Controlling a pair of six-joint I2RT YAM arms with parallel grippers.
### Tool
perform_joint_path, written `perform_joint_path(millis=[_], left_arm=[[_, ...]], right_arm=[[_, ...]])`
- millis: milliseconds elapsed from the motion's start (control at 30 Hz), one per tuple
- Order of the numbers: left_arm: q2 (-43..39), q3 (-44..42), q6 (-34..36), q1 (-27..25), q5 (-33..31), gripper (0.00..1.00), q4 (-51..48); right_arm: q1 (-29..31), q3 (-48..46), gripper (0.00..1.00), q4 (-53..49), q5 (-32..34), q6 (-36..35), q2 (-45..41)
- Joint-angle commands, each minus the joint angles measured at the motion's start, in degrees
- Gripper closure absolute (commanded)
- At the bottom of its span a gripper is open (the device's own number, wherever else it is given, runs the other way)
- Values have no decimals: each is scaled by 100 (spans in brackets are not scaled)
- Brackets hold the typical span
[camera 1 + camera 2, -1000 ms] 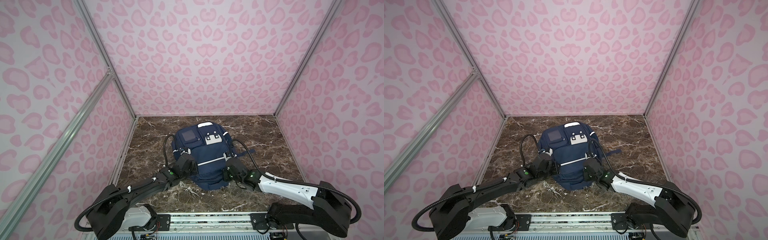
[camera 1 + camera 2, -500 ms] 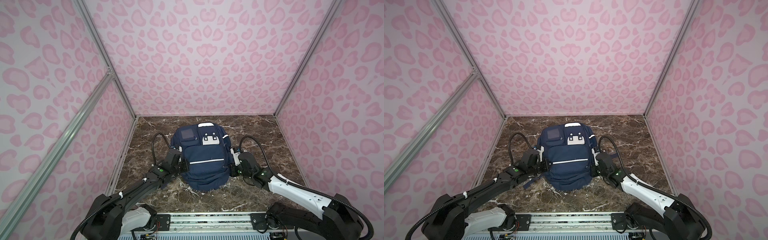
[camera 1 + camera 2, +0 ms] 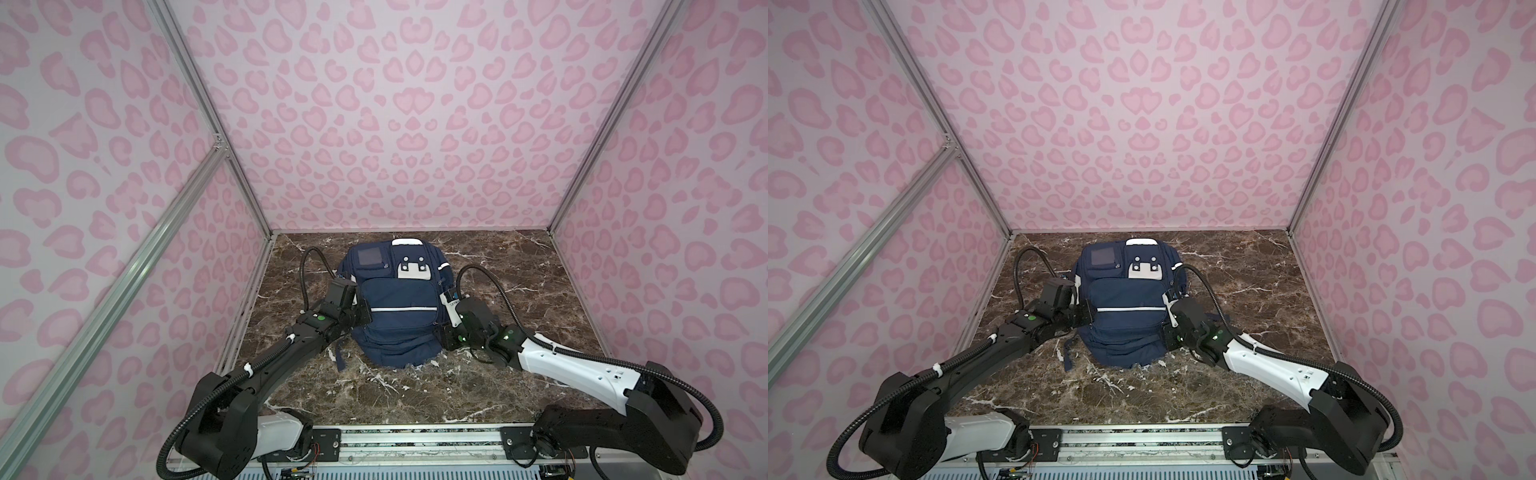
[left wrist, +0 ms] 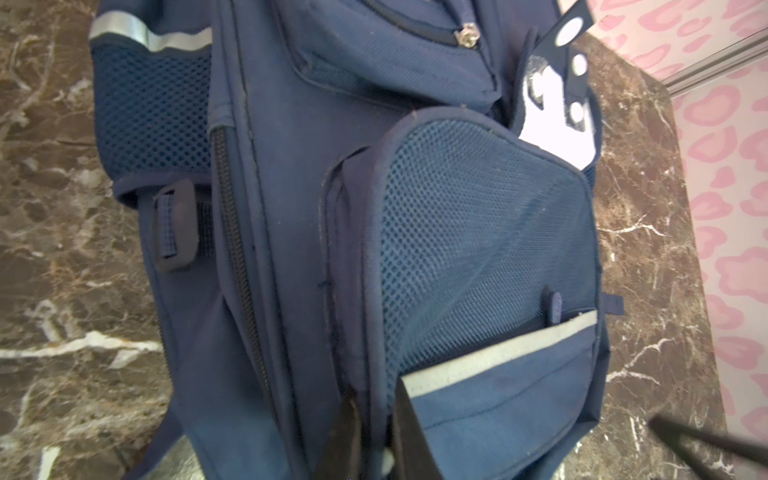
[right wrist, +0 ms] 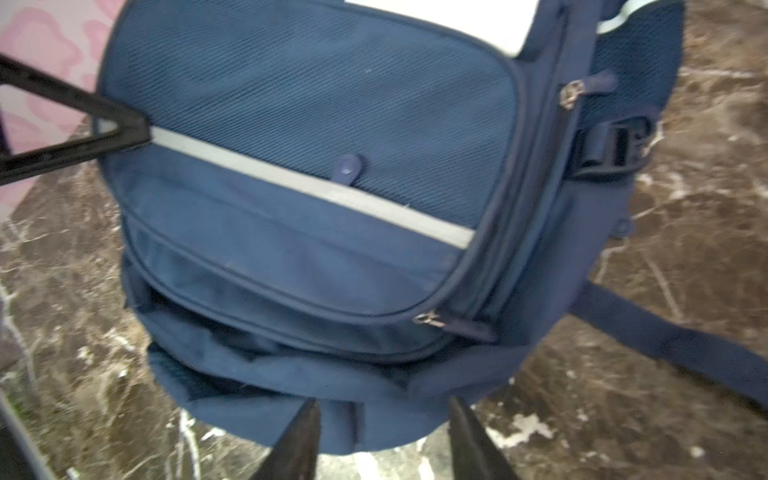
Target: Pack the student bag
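Observation:
The student bag (image 3: 399, 299) (image 3: 1125, 299), navy with a white reflective stripe and a white flap, lies face up in the middle of the marble table in both top views. My left gripper (image 3: 365, 316) (image 3: 1086, 318) is at the bag's left side. In the left wrist view it (image 4: 376, 419) is shut on the piped edge of the front pocket (image 4: 478, 249). My right gripper (image 3: 442, 336) (image 3: 1167, 338) sits at the bag's lower right side. In the right wrist view it (image 5: 384, 432) stands open, with the bag's lower fabric (image 5: 311, 187) between its fingers.
A loose navy strap (image 3: 340, 357) trails onto the marble (image 3: 519, 266) at the bag's lower left, and another strap (image 5: 665, 332) lies on the right. Pink patterned walls close in three sides. A metal rail (image 3: 415, 438) runs along the front edge.
My left arm has moved outward, and both arms have shifted the bag a little farther back, straightening it. My right gripper has opened and let go of the bag. The left one still pinches it.

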Motion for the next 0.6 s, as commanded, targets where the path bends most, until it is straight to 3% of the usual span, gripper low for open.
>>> perform_joint_path(millis=[0, 200, 367, 567], left_arm=[[-149, -114, 9, 30, -270, 87, 334], [-289, -268, -97, 37, -112, 83, 433], [-437, -344, -117, 37, -78, 75, 396], [-593, -547, -147, 33, -127, 74, 424]], right_arm=[[-344, 102, 45, -20, -441, -666, 266], [-500, 432, 49, 266, -779, -1454, 947], [-472, 863, 51, 104, -753, -1880, 1642], [-432, 851, 54, -45, -548, -2057, 2036]])
